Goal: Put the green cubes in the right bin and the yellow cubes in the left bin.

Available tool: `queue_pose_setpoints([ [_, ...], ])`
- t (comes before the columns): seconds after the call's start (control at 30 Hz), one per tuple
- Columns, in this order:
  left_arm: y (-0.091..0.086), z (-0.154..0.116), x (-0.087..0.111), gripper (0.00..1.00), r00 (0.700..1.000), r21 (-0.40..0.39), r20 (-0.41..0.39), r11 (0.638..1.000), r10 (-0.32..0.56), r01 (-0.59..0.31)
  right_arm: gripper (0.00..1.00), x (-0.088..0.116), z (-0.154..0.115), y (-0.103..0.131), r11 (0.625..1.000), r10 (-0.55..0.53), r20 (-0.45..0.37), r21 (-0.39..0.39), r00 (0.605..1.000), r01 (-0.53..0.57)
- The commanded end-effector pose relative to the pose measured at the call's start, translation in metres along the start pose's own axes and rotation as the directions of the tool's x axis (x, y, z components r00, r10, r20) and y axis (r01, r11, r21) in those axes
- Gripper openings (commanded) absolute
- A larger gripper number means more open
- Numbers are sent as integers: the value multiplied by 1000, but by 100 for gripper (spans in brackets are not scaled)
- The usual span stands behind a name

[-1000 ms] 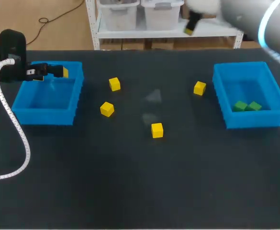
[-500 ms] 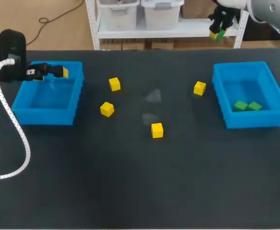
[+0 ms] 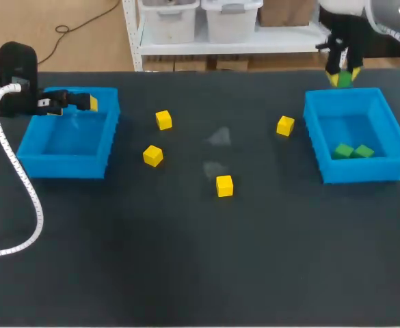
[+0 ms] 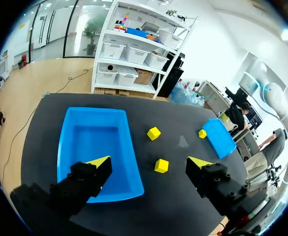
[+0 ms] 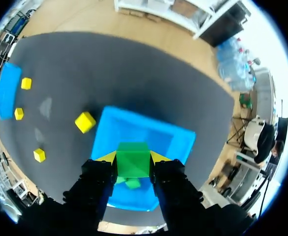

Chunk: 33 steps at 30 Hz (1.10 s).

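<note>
1. My right hand (image 5: pixel 134 158) is clamped on a green cube (image 5: pixel 133 166), above the right bin (image 5: pixel 179 140).
2. My left hand (image 4: pixel 149 162) has its fingers apart, over the left bin (image 4: pixel 92 140).
3. Four yellow cubes (image 3: pixel 224 185) lie on the desk (image 3: pixel 186 266).

Black fingers (image 4: pixel 82 181), yellow tips (image 4: pixel 199 161), white cable (image 3: pixel 26 183)

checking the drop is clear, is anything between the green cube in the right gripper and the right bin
Nothing visible is. The fingers of the right gripper hold the green cube over the open right bin, which holds only two other green cubes.
</note>
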<state>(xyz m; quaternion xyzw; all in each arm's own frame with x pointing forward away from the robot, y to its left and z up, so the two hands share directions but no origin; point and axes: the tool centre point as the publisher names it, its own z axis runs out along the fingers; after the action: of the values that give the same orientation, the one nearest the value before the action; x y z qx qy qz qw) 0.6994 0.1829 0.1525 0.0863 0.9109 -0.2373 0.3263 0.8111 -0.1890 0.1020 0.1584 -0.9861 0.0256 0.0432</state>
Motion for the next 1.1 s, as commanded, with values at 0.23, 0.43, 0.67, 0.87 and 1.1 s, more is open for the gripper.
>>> queue_pose_setpoints([
  [0.23,2,0,1,100,1000,11,7,1000,2,-2,0,53,31,-9,998,57,297,-20,953,-53],
  [0.43,2,0,1,100,1000,11,7,1000,2,-2,81,50,33,-11,998,64,314,-32,947,-56],
  [0.67,2,0,1,100,1000,11,7,1000,2,-2,100,35,30,-7,997,42,391,-76,919,-14],
  [0.87,2,0,1,100,1000,11,7,1000,2,-2,100,35,30,-7,997,42,391,-76,919,-14],
  [1.1,2,0,1,100,1000,11,7,1000,2,-2,100,35,30,-7,997,42,391,-76,919,-14],
])
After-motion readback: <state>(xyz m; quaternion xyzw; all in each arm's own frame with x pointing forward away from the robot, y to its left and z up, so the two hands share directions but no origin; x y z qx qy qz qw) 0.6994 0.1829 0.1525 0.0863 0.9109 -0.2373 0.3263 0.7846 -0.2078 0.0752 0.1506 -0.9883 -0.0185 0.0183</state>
